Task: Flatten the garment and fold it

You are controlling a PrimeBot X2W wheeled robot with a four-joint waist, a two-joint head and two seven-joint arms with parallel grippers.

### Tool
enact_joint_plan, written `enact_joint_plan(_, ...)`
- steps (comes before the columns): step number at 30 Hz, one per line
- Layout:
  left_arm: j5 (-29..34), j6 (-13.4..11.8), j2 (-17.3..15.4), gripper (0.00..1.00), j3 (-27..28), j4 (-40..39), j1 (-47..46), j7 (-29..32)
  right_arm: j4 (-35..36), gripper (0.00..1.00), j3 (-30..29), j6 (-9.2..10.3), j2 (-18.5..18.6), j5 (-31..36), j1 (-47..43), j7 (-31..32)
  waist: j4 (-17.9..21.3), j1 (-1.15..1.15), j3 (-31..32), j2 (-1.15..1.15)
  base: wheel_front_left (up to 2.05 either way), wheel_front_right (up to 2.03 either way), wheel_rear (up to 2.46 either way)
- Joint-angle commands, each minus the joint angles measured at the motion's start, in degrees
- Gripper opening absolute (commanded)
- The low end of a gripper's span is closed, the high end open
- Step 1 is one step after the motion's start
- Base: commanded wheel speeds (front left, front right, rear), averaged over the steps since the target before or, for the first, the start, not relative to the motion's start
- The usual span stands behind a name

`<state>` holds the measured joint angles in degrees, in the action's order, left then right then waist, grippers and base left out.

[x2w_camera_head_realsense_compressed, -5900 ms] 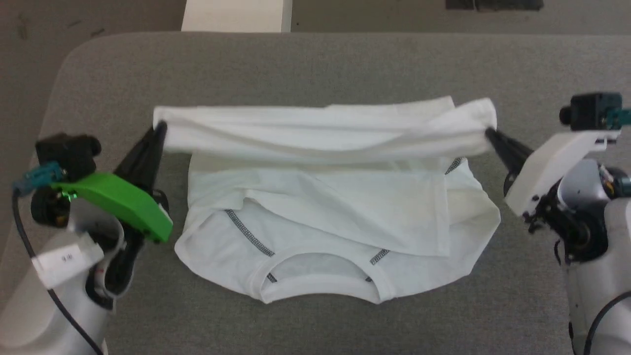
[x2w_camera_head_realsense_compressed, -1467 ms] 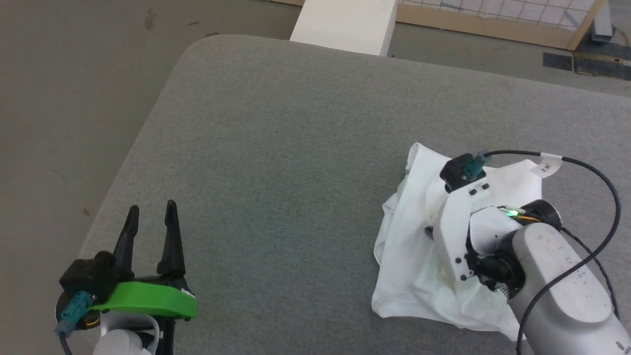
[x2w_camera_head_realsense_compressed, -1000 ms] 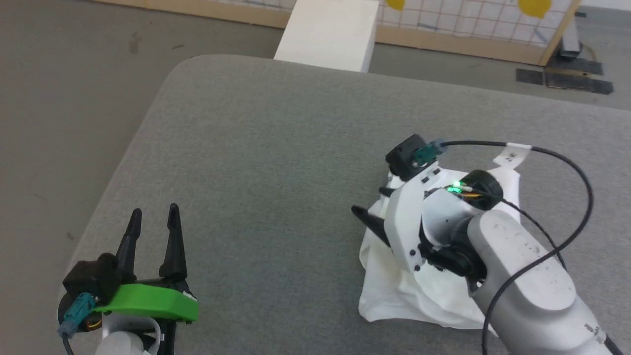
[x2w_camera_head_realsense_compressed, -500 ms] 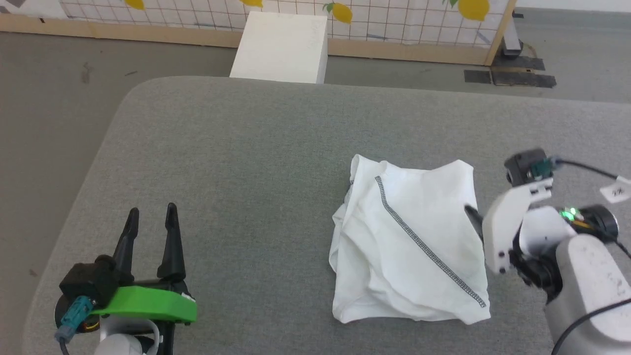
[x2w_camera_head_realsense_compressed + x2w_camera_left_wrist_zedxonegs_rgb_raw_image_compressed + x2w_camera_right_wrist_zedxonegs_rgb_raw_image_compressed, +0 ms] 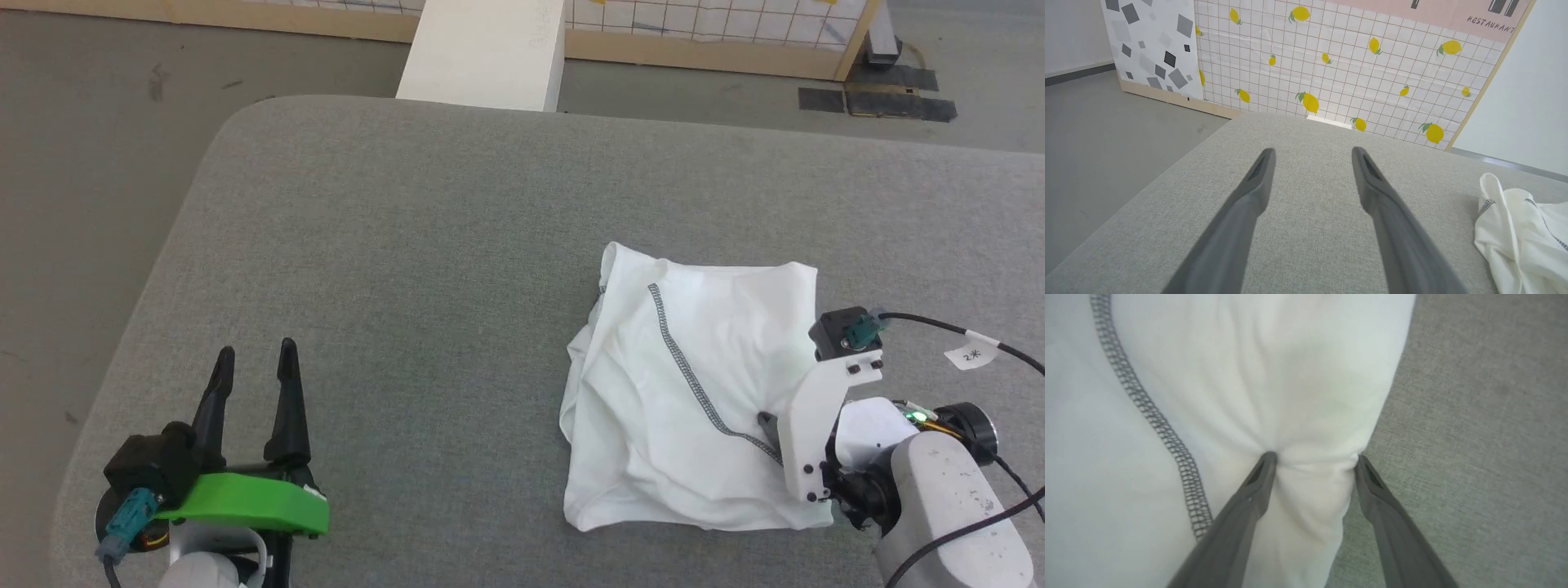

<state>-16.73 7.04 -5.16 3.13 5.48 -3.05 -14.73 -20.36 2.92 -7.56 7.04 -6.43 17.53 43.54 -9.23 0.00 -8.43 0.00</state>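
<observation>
Staged test room, lemon-print backdrop panel (image 5: 1331, 61), padded grey table (image 5: 408, 245)

Grey fabric surface (image 5: 408, 245) w/ rounded corner, grey floor (image 5: 82, 163) around it. White box (image 5: 486, 53) at far edge. Behind: wood-framed panel (image 5: 1351, 61) w/ grid & lemons, geometric-print panel (image 5: 1147, 45) beside it, plain white wall (image 5: 1527, 102).

The garment (image 5: 694, 392) lies on the table (image 5: 408, 245), right of its middle. The right gripper (image 5: 1314, 457) is at the garment's near right edge, touching it. The left gripper (image 5: 255, 349) is over the table's near left part, well apart from the garment. A box (image 5: 486, 53) stands behind the table.
</observation>
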Motion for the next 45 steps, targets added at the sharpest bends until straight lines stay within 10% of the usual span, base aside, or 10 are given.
enact_joint_plan(1,-0.31,0.23,0.06,1.00,0.12,0.26,-0.94,-0.27,-1.89,0.42,0.47,0.08,0.03,0.13,-1.53,1.23,-0.04,0.00,-0.03,0.00,0.00,0.00,0.00)
enact_joint_plan(2,-0.37,0.23,0.03,1.00,0.26,0.34,-1.00,-0.27,-1.87,0.00,0.87,0.08,0.23,-0.21,-1.38,1.08,0.07,0.00,-0.04,0.00,0.00,0.00,0.00)
enact_joint_plan(27,-0.02,0.28,-3.12,1.00,2.28,-5.86,-5.38,-0.16,-1.54,0.00,17.95,0.08,16.42,-7.79,17.81,-0.58,28.62,0.00,-11.43,0.00,0.00,0.00,0.00)
enact_joint_plan(45,-0.10,-1.38,-9.24,1.00,6.09,-18.84,-5.98,6.20,-8.33,0.00,5.71,0.08,33.55,-0.60,27.51,-3.88,23.63,0.00,-29.00,0.00,0.00,0.00,0.00)
